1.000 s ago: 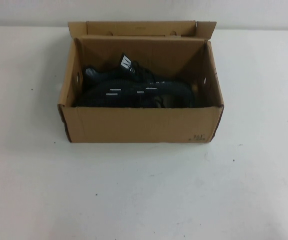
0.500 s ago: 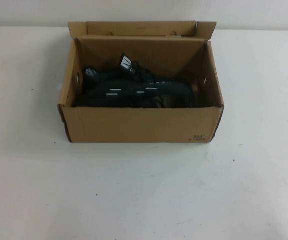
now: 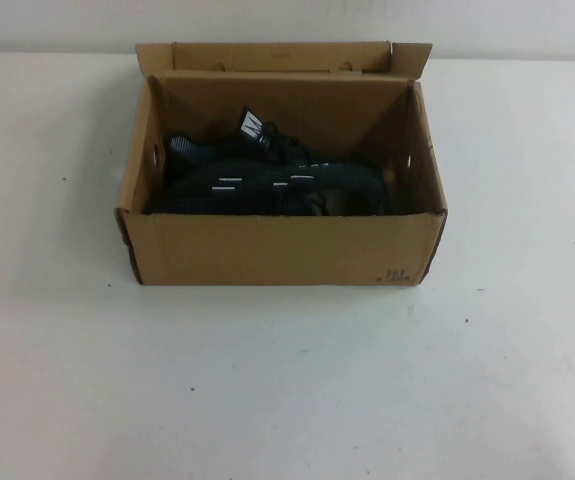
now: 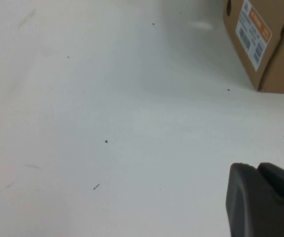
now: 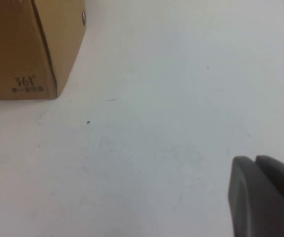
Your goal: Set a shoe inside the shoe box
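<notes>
Two sneakers: shoe (image 3: 267, 185), twin (image 3: 252, 145), boxed (image 3: 277, 250).

White table (image 3: 287, 400), second black sneaker (image 3: 267, 150) with upright white-striped tongue tab.

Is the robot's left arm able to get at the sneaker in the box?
Probably yes: the shoe box has its lid open and nothing covers the sneaker. The left gripper and right gripper sit low beside the box.
</notes>
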You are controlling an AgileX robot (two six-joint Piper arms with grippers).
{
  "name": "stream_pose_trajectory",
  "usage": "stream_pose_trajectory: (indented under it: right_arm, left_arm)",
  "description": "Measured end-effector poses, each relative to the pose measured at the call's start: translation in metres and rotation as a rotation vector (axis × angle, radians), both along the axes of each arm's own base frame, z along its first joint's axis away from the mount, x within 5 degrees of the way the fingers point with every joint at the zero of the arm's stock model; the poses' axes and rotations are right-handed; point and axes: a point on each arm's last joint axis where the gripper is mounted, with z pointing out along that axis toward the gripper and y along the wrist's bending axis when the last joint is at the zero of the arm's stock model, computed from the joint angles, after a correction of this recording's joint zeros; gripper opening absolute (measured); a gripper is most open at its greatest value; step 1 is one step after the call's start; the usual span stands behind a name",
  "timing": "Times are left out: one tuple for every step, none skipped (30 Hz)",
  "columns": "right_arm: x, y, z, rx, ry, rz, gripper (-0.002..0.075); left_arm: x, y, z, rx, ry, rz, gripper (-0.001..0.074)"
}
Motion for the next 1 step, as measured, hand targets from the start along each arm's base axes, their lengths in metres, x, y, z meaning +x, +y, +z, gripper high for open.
stream_pose_trajectory:
  right_arm:
    - [0.0, 0.0, 0.0, 0.0, 0.0, 0.0, -0.0017]
  left_arm:
    - [0.0, 0.0, 0.0, 0.0, 0.0, 0.0, -0.0001]
